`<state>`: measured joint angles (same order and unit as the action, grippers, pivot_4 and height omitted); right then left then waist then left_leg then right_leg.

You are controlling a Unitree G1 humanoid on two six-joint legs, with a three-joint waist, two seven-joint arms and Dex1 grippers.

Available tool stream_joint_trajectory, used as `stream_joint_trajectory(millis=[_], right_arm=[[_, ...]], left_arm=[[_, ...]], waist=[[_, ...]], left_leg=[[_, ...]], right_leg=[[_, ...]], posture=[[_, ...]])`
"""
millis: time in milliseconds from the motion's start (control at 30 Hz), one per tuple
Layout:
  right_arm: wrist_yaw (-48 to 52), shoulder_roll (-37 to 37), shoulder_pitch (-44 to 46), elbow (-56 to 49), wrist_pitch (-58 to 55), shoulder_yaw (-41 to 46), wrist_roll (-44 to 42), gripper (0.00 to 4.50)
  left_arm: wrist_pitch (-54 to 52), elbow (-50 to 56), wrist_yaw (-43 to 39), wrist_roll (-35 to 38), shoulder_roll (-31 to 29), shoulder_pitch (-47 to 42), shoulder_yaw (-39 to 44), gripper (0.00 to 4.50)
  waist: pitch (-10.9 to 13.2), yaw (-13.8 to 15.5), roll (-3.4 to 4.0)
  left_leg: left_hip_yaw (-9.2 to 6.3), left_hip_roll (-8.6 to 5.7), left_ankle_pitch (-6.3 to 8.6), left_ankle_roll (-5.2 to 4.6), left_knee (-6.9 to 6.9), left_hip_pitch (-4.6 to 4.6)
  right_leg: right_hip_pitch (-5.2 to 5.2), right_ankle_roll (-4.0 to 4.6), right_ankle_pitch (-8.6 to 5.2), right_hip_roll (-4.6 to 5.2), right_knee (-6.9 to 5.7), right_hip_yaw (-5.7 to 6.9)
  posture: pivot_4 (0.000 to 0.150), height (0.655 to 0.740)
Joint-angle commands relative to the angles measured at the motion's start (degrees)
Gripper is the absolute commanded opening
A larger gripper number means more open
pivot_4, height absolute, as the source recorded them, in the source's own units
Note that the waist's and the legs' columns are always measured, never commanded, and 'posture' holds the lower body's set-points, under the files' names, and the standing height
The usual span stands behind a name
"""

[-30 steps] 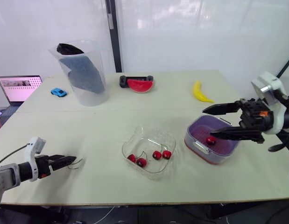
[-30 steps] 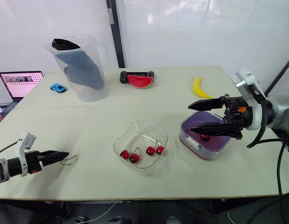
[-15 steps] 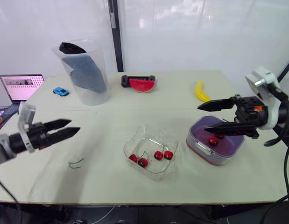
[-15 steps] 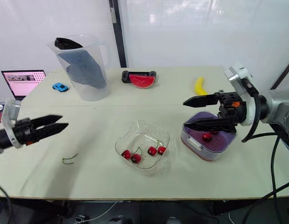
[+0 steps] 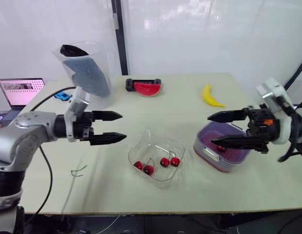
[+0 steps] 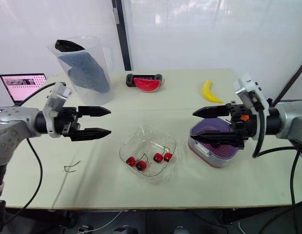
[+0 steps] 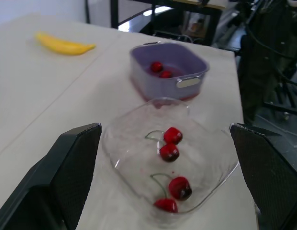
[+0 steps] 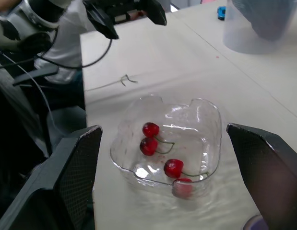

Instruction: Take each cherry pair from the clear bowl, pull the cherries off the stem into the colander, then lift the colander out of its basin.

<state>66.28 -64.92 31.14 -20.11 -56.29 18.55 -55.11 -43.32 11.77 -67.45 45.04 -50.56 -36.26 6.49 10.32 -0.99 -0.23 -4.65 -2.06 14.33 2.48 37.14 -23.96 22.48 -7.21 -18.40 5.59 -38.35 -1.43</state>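
Your left hand is released: its two black fingers stand wide apart and grasp nothing. It hangs over the bench, near the left side of the square clear plastic bowl. Your right hand is also released and empty, with its fingers spread above the rounded purple plastic colander.

In the clear bowl lie four glossy red cherries in two pairs, each pair joined by a thin green stem: one pair towards your left, the other pair towards your right. The colander sits inside its red basin, just beside the bowl on your right, and it contains two loose red cherries. One bare green stem lies on the bench, well apart from the bowl, on your left.

Farther away you have one yellow banana, one red watermelon slice and one tall clear plastic jug with a dark blue cloth inside. An open laptop stands at the far left; the writing on its screen is too small to read.
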Motion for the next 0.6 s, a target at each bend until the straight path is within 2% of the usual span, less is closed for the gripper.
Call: stream_joint_trajectory(millis=[33, 167, 267, 433, 533, 600], right_arm=[[-3.39, -2.6, 0.01, -4.61, 2.64, -0.63, 4.18, 4.5], [-4.87, -3.59, 5.54, -7.96, 7.04, -9.26, 11.03, 4.5], [-5.99, -0.61, 15.29, -7.86, -0.79, -17.58, 8.81, 4.5], [-10.87, 10.08, 30.43, -5.47, -13.17, -32.96, 12.01, 4.5], [-13.86, 15.06, 35.09, -2.1, -18.21, -41.17, 16.35, 4.5], [-15.05, 17.69, 36.24, -0.54, -20.24, -43.66, 17.47, 4.5]], left_arm=[[2.37, 0.18, -1.09, -0.79, 0.57, -1.85, -0.25, 4.48], [9.69, -4.2, -3.81, -5.54, 1.11, -1.38, -1.05, 4.48], [11.93, -6.62, -5.07, -6.87, 1.31, -1.12, -0.87, 4.48], [10.7, -5.8, -4.34, -6.7, 1.81, -0.08, -0.39, 4.48], [10.92, -4.8, -3.73, -7.17, 1.68, 1.52, 0.22, 4.48], [10.86, -4.19, -3.33, -7.27, 1.42, 2.38, 0.64, 4.48]], waist=[[0.0, -0.03, 0.0], [0.0, -0.21, 0.01], [0.01, -0.47, 0.02], [0.01, -0.44, 0.0], [0.01, -0.23, 0.0], [0.0, -0.14, -0.01]], left_leg=[[0.0, 0.0, 0.0, 0.0, 0.0, 0.0], [0.01, 0.0, 0.0, 0.0, 0.0, 0.01], [0.02, 0.01, -0.01, 0.02, 0.0, 0.02], [-0.08, 0.02, -0.01, 0.02, 0.01, -0.08], [-0.1, 0.0, -0.01, 0.02, 0.03, -0.16], [-0.1, -0.01, -0.02, 0.03, 0.08, -0.21]], right_leg=[[0.0, 0.0, 0.0, 0.0, 0.0, -0.01], [0.02, 0.0, 0.0, -0.02, 0.0, -0.01], [0.04, 0.0, 0.0, -0.02, -0.01, -0.02], [0.07, 0.0, 0.0, -0.01, 0.04, 0.01], [0.15, 0.0, 0.0, -0.01, -0.01, 0.02], [0.22, 0.0, 0.0, 0.0, -0.05, 0.02]], posture=[[0.15, 0.74], [0.15, 0.74], [0.15, 0.74], [0.15, 0.74], [0.15, 0.74], [0.15, 0.74]])
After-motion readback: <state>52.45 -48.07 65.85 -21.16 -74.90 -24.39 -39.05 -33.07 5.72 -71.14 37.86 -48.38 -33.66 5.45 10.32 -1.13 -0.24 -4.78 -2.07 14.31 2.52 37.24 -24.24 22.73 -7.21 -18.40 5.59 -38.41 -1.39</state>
